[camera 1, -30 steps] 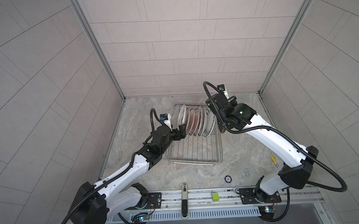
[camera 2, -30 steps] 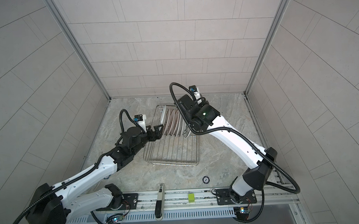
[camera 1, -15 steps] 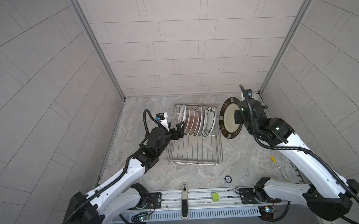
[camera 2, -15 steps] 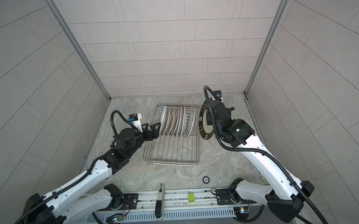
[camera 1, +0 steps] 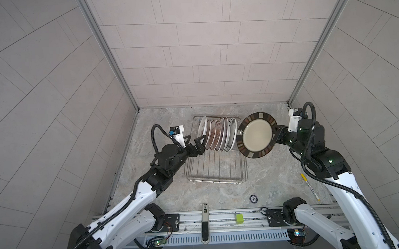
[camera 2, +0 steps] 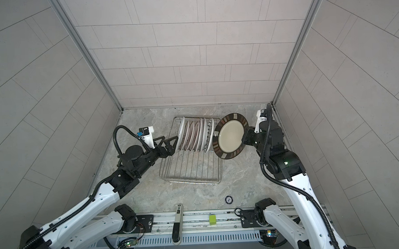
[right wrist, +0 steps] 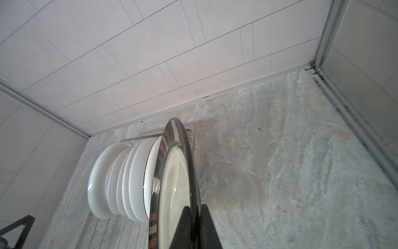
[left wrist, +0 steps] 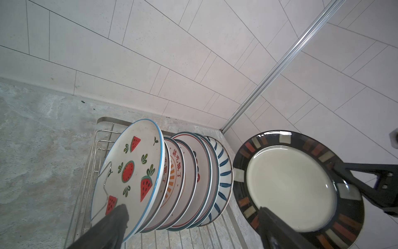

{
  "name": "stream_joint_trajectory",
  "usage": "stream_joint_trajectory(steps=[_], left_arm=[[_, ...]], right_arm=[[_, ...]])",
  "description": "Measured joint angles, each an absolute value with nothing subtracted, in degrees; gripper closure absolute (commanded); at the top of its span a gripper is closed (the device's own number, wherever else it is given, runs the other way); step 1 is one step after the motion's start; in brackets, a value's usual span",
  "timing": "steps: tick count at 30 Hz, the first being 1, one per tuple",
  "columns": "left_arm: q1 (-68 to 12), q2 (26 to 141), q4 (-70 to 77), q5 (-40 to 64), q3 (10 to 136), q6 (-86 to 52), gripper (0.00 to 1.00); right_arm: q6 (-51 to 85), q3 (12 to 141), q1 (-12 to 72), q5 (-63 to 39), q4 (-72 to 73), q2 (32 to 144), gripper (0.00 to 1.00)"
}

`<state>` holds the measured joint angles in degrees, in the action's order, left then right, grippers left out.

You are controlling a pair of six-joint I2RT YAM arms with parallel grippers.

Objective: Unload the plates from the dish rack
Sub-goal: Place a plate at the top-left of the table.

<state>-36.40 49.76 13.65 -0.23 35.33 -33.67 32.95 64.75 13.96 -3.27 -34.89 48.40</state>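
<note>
A: As I read the scene from the left, my left gripper [camera 2: 170, 138] has its jaws spread wide and grips nothing. It sits at the left side of the dish rack [camera 1: 216, 180]. Does that match what you see?

B: It does. On my left wrist camera one finger [left wrist: 116, 222] lies across the lower edge of the watermelon plate [left wrist: 133, 170]. I can't tell whether it touches.

A: And the rack itself?

B: The plates [camera 1: 217, 134] stand on edge in a row at its far end. The watermelon one is leftmost and the blue-striped plate [left wrist: 224, 172] is rightmost.

A: Further right?

B: The dark-rimmed plate [camera 1: 257, 135], cream in the middle, is out of the row. It is held tilted, face up, just beside the blue-striped one. My right gripper [camera 1: 277, 132] is clamped on its rim, one finger on each face. A pen [camera 1: 310, 186] lies on the table [camera 1: 169, 199], well off to the right.
</note>
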Motion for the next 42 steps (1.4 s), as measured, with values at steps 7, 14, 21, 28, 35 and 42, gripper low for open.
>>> stream_joint_trajectory(steps=[7,14,21,28,35,42], left_arm=[[-36.42,49.56,13.15,0.38,35.4,-36.07,0.02],[-36.71,55.64,13.28,2.17,36.18,-37.98,0.04],[-38.7,60.18,16.38,5.61,38.79,-40.18,0.07],[-39.59,61.52,19.94,7.53,38.89,-43.18,0.14],[-39.68,64.16,22.94,9.39,39.99,-46.78,0.2],[-39.68,66.35,25.43,10.68,40.27,-49.56,0.42]], right_arm=[[36.64,63.0,14.13,-8.8,-31.16,46.68,1.0],[37.74,63.0,14.09,-8.51,-30.63,44.47,1.0],[43.42,59.86,14.09,-13.04,-23.73,43.27,1.0],[50.17,55.48,14.13,-16.6,-16.36,45.15,1.0],[53.87,51.46,15.14,-17.63,-10.57,46.19,1.0],[54.68,50.15,17.02,-17.61,-7.84,46.22,1.0]])
